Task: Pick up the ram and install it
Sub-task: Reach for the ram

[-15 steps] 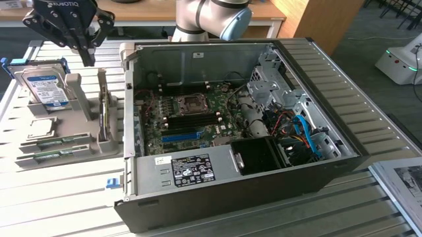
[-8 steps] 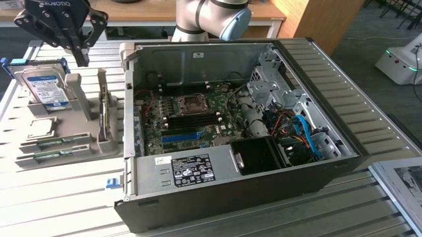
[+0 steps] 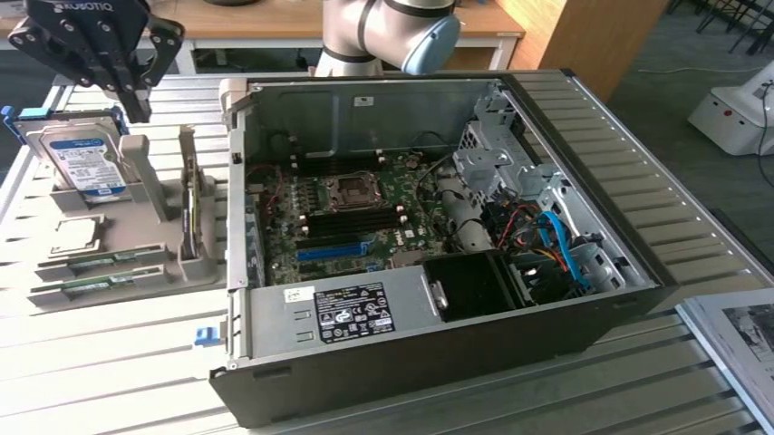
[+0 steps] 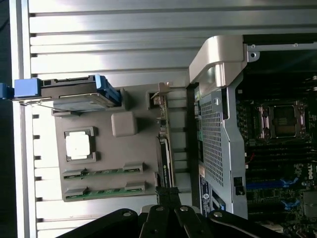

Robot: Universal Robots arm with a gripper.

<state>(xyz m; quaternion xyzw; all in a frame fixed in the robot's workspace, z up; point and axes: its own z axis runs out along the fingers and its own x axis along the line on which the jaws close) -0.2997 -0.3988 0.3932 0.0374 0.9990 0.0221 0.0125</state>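
Note:
Two ram sticks, thin green boards, lie side by side in the grey holder (image 3: 145, 263) at the exterior view's left: one (image 3: 103, 264), the other (image 3: 94, 289). The wrist view shows them too (image 4: 104, 172) (image 4: 104, 192). My gripper (image 3: 132, 107) hangs high above the holder, over its hard-drive end, well away from the ram. Its black fingers (image 4: 157, 218) are pressed together with nothing between them. The open computer case (image 3: 362, 381) lies on its side; its motherboard (image 3: 400, 237) shows black memory slots (image 3: 351, 220) beside the CPU socket (image 3: 353, 188).
The holder also carries an upright hard drive (image 3: 85, 163), a brownish expansion card (image 3: 190, 213) on edge and a CPU chip (image 4: 79, 145). A blue slot strip (image 3: 329, 250) lies on the motherboard. Cables and a drive cage (image 3: 508, 163) crowd the case. The slatted metal table (image 3: 109, 372) surrounds everything.

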